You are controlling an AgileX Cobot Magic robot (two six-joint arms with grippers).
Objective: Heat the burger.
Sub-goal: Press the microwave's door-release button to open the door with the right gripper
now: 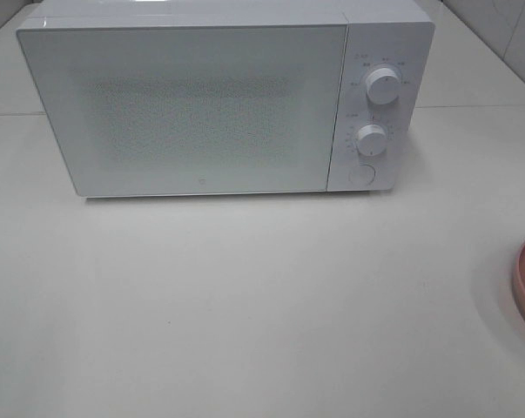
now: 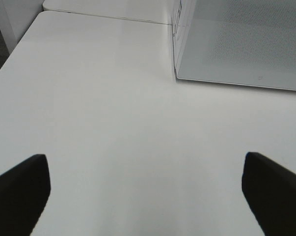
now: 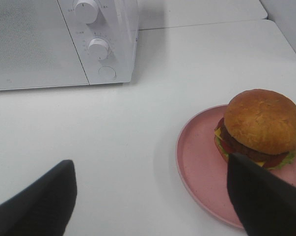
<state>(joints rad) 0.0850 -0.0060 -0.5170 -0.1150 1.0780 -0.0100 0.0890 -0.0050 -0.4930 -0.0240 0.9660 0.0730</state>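
With the left gripper (image 2: 145,164) and the right gripper (image 3: 150,166) both spread wide and empty, the shut microwave door (image 1: 192,104) was judged best opened before the burger (image 3: 261,123) was lifted level on its plate (image 3: 199,167).

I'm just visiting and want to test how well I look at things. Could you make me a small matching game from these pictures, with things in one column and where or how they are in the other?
Things
1. burger
2. plate
3. microwave door
4. left hand

Place, colour or state
A. shut
B. open, holding nothing, over the bare table
C. sits on the plate
D. pink, lying on the table

Pairs: 1-C, 2-D, 3-A, 4-B
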